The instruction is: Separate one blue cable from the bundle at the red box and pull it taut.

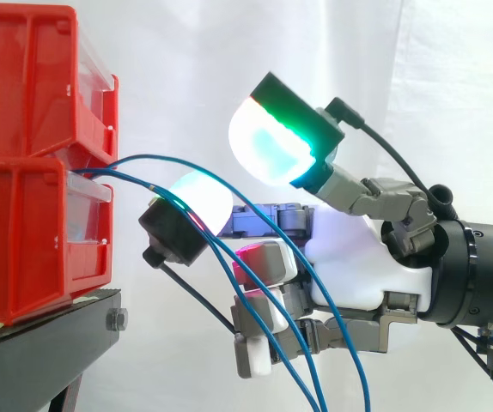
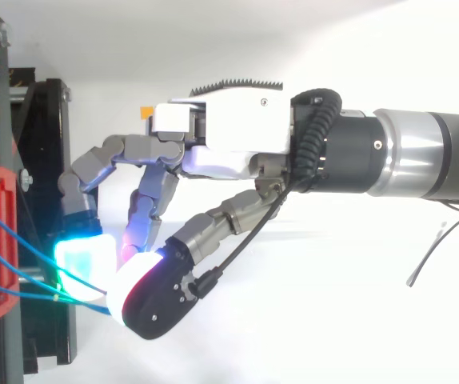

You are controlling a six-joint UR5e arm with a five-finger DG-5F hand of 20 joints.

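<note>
Blue cables (image 1: 109,169): out of the slot between the two stacked red boxes (image 1: 23,240) at the left edge of the side view. Arcing right and down to the bottom edge, centre-right. All slack, sagging in loose curves, none taut.

Top cable (image 1: 143,156): a little above the rest, passing over the finger pad (image 1: 203,193) and under the thumb pad (image 1: 272,146), centre of frame. Others lower, crossing in front of that finger's black back and the bent lower fingers (image 1: 259,339). In the top view, running from the red boxes at lower left into the glow between the two pads.

Hand (image 1: 349,257): in from the right, palm centre-right, near the red boxes, not touching them. Fingers spread. Thumb pad high, glowing green-cyan; finger pad below and left of it, white. Clear gap between them in the side view, so no pinch seen. Magenta pad (image 1: 259,257) lower down, holding nothing visible.

Progress, as a judgement: early-middle.
- Done: reach made, and the top cable apparently lying in the thumb-finger gap, so separation partly under way.
- Left: closing the pads on that one cable alone, keeping the others out, then drawing away from the red boxes until straight.

Red boxes on a black stand (image 1: 49,343), lower left. White curtain (image 1: 186,51) behind.
</note>
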